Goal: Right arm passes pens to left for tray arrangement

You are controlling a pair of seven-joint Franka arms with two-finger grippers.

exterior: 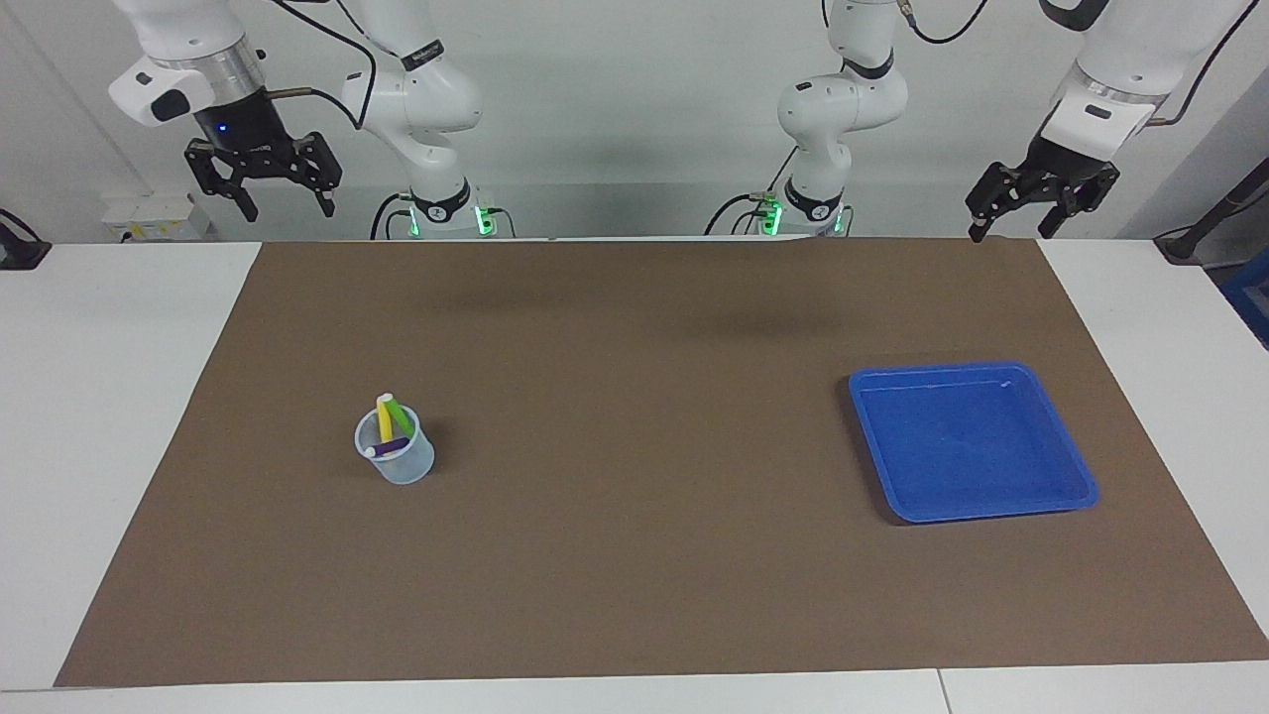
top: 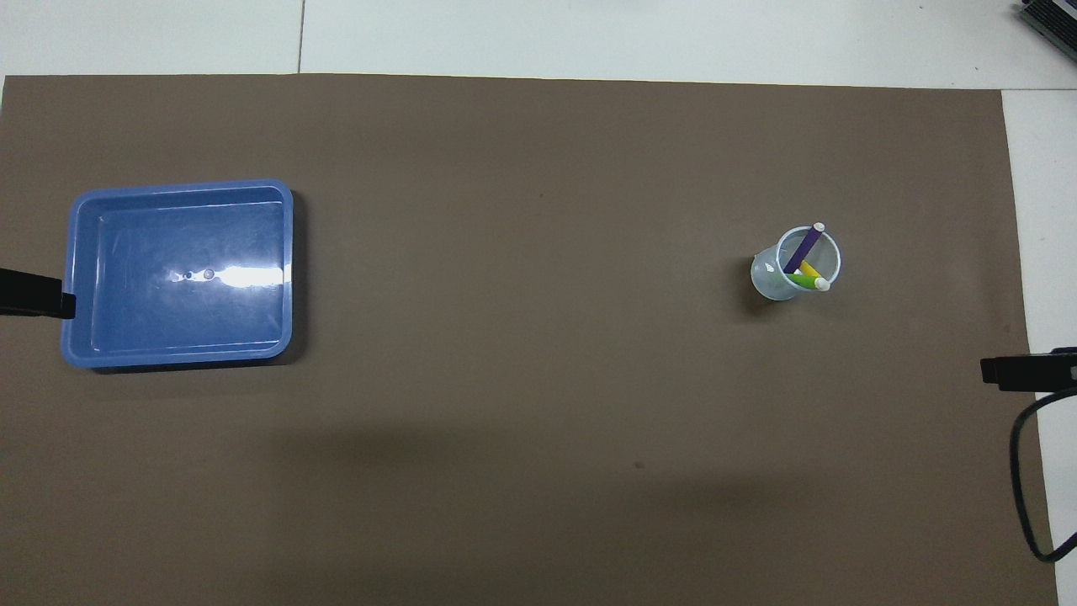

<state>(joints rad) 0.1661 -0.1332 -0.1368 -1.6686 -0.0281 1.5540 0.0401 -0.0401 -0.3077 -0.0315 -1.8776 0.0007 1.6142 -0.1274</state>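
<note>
Pens [exterior: 389,426] stand half-hidden in cup [exterior: 397,451]; tray [exterior: 897,496] bare.

You've got three pens [exterior: 391,426], green, yellow and purple, leaning in the little clear cup [exterior: 397,451], and the blue tray [exterior: 892,491] sitting flat toward the left arm's end.

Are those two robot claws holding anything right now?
Nothing. The left pincer and right pincer hang open; the pens sit in the cup.
</note>
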